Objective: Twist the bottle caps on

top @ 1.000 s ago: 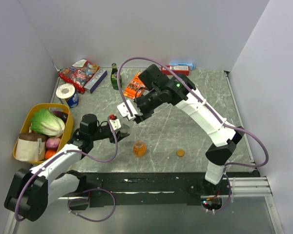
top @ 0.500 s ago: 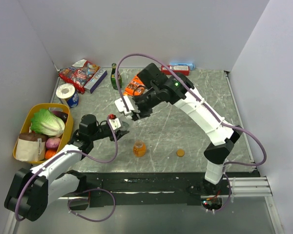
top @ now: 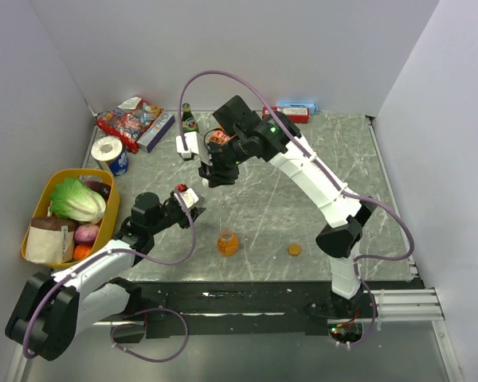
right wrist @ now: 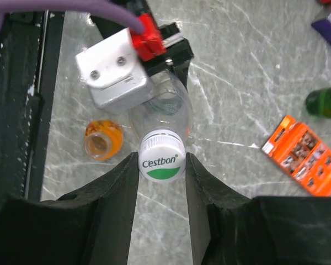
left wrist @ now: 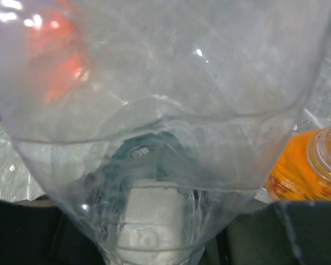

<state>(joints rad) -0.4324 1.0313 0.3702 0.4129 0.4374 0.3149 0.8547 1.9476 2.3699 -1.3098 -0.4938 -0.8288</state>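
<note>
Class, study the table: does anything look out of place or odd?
The orange bottle stands open with no cap; a small orange-brown cap lies loose on the table to its right, apart from it. Nothing looks spilled.

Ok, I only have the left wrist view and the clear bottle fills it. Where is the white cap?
Observer: The white cap is pinched in the right gripper, right by the clear bottle; whether it is on the neck, I cannot tell.
Operator: And the other cap?
Observer: The orange-brown cap lies on the table, apart from the orange bottle, on the right arm's side.
Operator: Anything else near that gripper?
Observer: An orange packet lies flat on the table nearby.
</note>
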